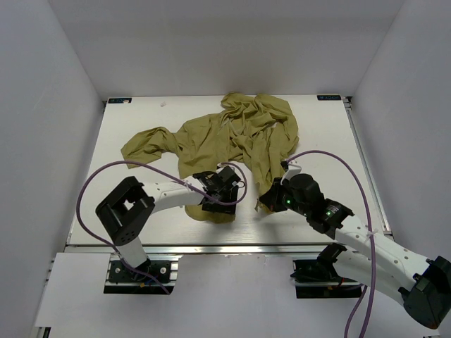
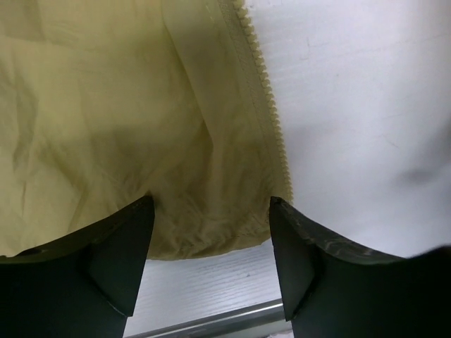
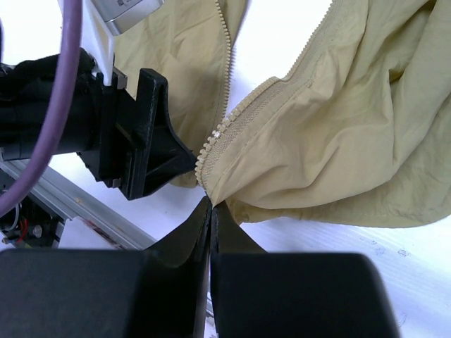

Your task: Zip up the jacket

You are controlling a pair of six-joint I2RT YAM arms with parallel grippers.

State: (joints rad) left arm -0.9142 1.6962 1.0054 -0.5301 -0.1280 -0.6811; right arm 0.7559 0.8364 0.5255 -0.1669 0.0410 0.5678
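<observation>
The olive jacket (image 1: 232,134) lies crumpled and unzipped across the middle of the white table. My right gripper (image 3: 210,205) is shut on the bottom corner of one front panel (image 3: 331,141), right below its zipper teeth (image 3: 232,127). My left gripper (image 2: 211,204) hangs open over the bottom hem of the other panel (image 2: 106,120). Its two fingers (image 2: 120,253) straddle the fabric, and that panel's zipper teeth (image 2: 271,120) run down under the right-hand finger's tip. In the top view the left gripper (image 1: 220,191) and the right gripper (image 1: 271,201) sit close together at the jacket's near edge.
The table's metal front rail (image 2: 211,317) runs just below the left gripper. White walls enclose the table (image 1: 141,218) on three sides. A purple cable (image 1: 127,165) loops over the left arm and another (image 1: 352,176) over the right arm.
</observation>
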